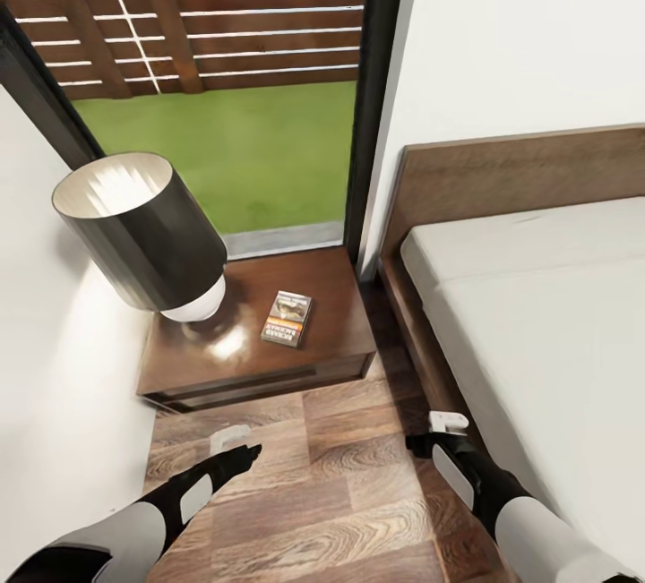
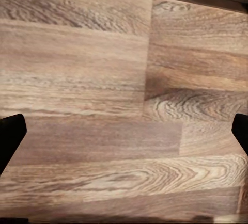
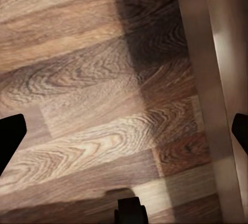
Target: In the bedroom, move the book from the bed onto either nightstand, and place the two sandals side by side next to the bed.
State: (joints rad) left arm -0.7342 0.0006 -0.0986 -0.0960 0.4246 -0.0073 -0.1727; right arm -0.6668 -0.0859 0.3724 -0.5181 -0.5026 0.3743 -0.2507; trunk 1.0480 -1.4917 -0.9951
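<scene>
The book point(image 1: 288, 319), dark-covered with an orange band, lies flat on top of the glossy dark-brown nightstand point(image 1: 333, 296), right of a lamp. The bed point(image 1: 546, 314), with its off-white mattress and brown headboard, fills the right side. My left gripper point(image 1: 246, 453) hangs low over the plank floor in front of the nightstand. In the left wrist view its black fingertips point(image 2: 11, 131) stand wide apart, open, with bare floor between them. My right gripper point(image 1: 421, 442) hovers over the floor beside the bed frame point(image 3: 217, 79), open and empty. The two sandals are out of view.
A lamp with a dark cylindrical shade point(image 1: 134, 229) stands on the nightstand's left half. A white wall point(image 1: 54, 404) runs close on the left. A tall dark-framed window point(image 1: 372, 99) behind shows grass and a slatted fence. Wood floor point(image 1: 331, 493) lies between nightstand and bed.
</scene>
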